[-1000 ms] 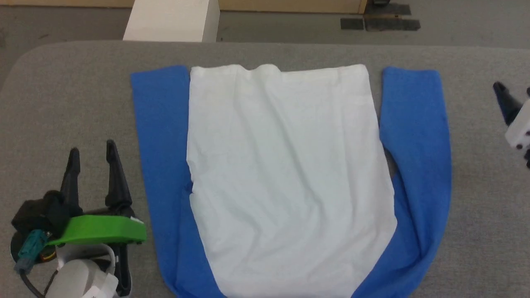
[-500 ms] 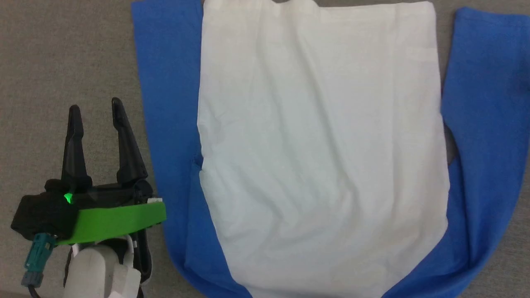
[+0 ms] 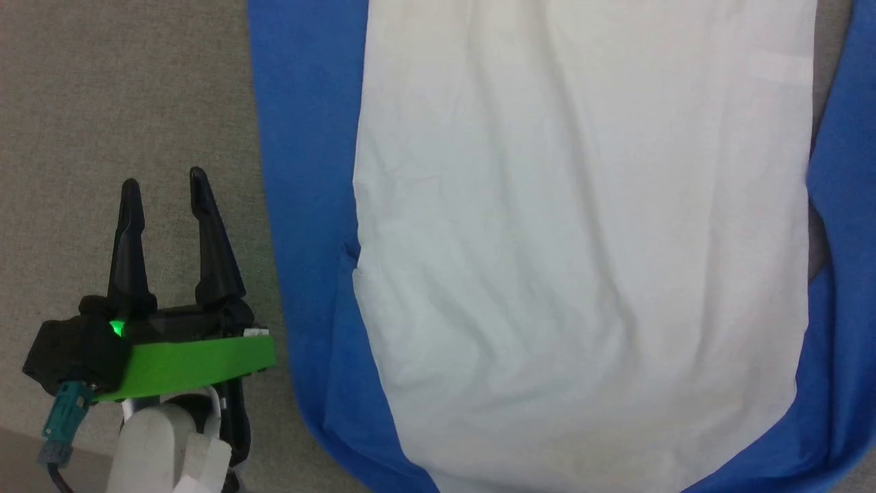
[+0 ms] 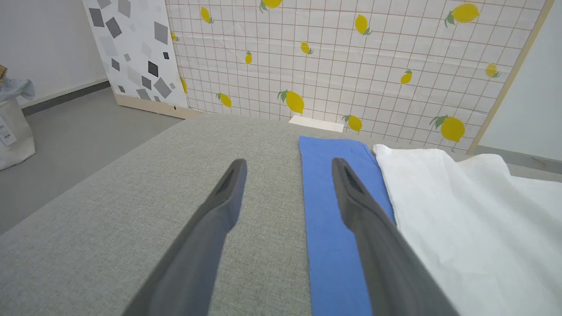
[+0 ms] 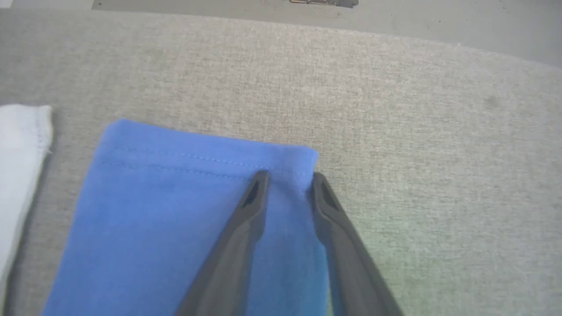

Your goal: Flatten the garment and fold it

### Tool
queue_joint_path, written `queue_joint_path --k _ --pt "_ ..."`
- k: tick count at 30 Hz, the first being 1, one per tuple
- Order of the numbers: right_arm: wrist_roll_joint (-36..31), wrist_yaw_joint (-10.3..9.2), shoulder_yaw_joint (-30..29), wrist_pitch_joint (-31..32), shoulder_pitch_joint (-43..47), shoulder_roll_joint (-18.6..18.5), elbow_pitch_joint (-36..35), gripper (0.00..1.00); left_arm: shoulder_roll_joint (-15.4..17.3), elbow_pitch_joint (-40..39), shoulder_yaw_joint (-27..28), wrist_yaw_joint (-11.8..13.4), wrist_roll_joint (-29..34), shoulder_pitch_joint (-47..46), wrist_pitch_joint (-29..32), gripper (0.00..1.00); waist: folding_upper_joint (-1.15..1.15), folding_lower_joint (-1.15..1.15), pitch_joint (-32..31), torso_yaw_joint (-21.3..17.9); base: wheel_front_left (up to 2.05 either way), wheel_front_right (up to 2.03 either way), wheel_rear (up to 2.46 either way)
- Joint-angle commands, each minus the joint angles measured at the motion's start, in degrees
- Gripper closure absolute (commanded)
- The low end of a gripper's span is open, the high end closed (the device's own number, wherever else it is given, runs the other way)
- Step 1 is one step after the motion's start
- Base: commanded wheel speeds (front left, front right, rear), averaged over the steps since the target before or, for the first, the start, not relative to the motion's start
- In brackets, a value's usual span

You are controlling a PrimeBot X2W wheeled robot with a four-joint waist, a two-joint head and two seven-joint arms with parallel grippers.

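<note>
One soft T-shirt [image 3: 582, 239], white body with two bright blue sleeves, lies spread flat on the grey woven surface [image 3: 102, 103]. You see one sleeve [image 3: 301, 205] along the body's left edge and the other [image 3: 842, 205] along its right. The white cloth carries shallow slanting creases.

Left jaws: two long dark fingers [image 3: 212, 253], set well apart and holding nothing. They hover over the bare surface just beside the left sleeve. One green band [image 3: 185, 366] wraps the wrist behind them. The left wrist view has both fingers [image 4: 210, 228] spread, with the blue sleeve [image 4: 333, 210] and the white body [image 4: 461, 219] running alongside. Two wall panels stand past the surface's far edge: one gridded with yellow lemons [image 4: 351, 66], one white with grey shapes [image 4: 131, 48].

Right jaws: two dark fingers [image 5: 237, 245] with a narrow gap, parted, tips at the stitched hem of one blue cuff [image 5: 175, 210] near its outer corner. You cannot tell whether they touch the cloth. One white corner [image 5: 17, 131] shows at that view's left edge.
</note>
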Motion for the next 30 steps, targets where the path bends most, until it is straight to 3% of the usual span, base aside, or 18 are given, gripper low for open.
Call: queue_joint_path --k 1,7,14,23,30 --pt "1.0 -0.08 -0.1 -0.2 1.6 1.4 2.0 1.00 -0.4 0.2 0.3 -0.5 0.6 -1.2 -0.2 0.00 0.00 -0.01 -1.6 -1.2 0.00 0.00 0.00" --pt "6.1 -0.08 -1.1 -7.3 2.6 1.9 0.3 1.00 -0.4 1.8 0.6 -0.9 0.3 -1.1 -0.2 0.00 0.00 -0.01 -7.8 -3.4 0.00 0.00 0.00" --pt "15.6 -0.08 3.4 -11.1 8.6 -0.2 -7.5 1.00 -0.4 3.6 2.1 -1.6 0.6 1.7 -0.2 0.00 0.00 -0.01 -17.4 -6.3 0.00 0.00 0.00" --pt "28.6 -0.08 12.8 -4.5 19.4 0.8 -28.3 1.00 -0.4 4.0 5.0 -2.0 1.0 7.2 -0.2 0.00 0.00 -0.01 -26.2 -9.7 0.00 0.00 0.00" --pt "34.0 -0.08 25.7 0.7 24.3 6.3 -37.6 1.00 -0.4 4.1 5.1 -2.1 0.7 9.2 -0.2 0.00 0.00 -0.01 -28.6 -9.9 0.00 0.00 0.00"
